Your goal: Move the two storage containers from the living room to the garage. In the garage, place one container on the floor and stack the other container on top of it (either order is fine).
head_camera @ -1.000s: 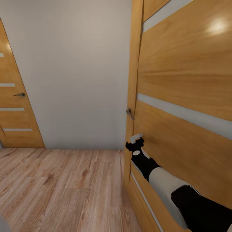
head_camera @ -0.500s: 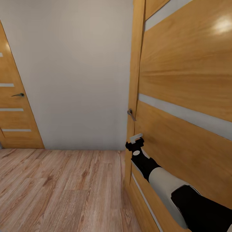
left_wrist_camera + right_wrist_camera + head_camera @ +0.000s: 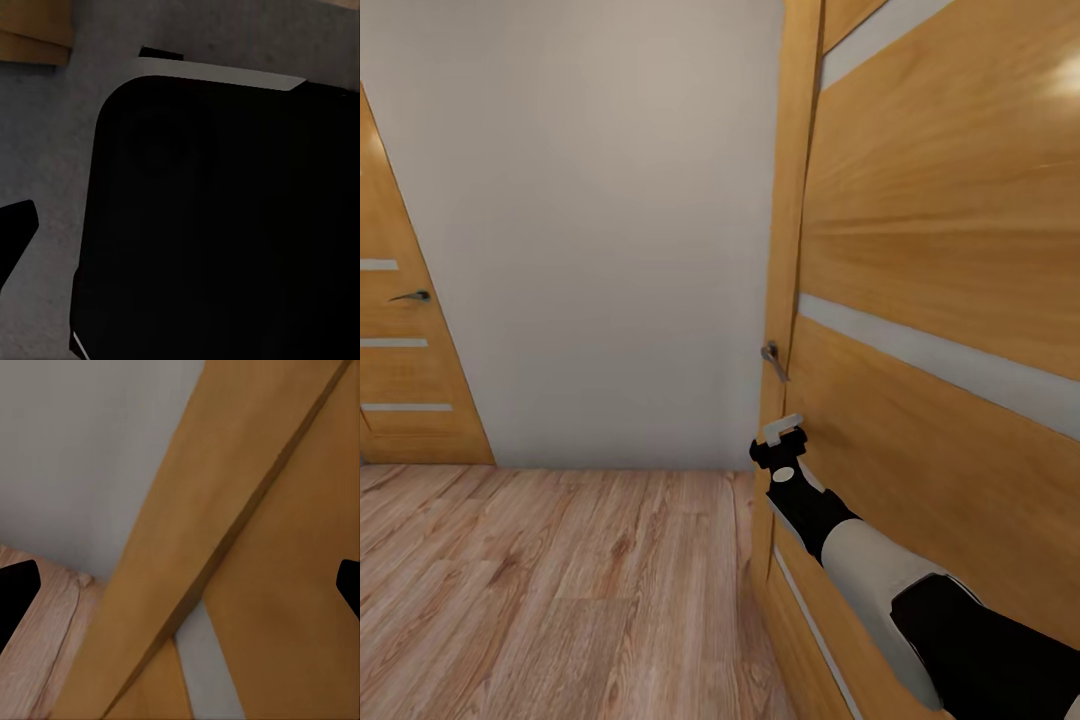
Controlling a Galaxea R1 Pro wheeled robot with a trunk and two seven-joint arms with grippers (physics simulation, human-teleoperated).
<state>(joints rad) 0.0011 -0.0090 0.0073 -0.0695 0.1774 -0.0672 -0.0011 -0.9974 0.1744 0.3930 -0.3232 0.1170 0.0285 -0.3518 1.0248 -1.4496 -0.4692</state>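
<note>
The two storage containers are out of view. My right arm reaches forward along an orange-wood door (image 3: 940, 250) with pale stripes. Its right gripper (image 3: 780, 432) sits just below the door's metal handle (image 3: 771, 360), close to the door's edge. In the right wrist view the right gripper (image 3: 180, 585) is open, its dark fingertips (image 3: 15, 592) far apart at the picture's edges, with the door's edge between them and nothing held. In the left wrist view one dark fingertip (image 3: 15, 229) of the left gripper stands wide at the picture's edge, over a black rounded body (image 3: 225, 217) and a grey surface.
A white wall (image 3: 590, 220) faces me across light wood planks (image 3: 540, 580). A second orange-wood door (image 3: 400, 350) with a handle stands shut at the far left. The near door takes up the whole right side.
The whole view has crept forward and slightly right: the left door slid towards the picture's left edge and the near door's frame and handle shifted right. My right arm keeps its pose.
</note>
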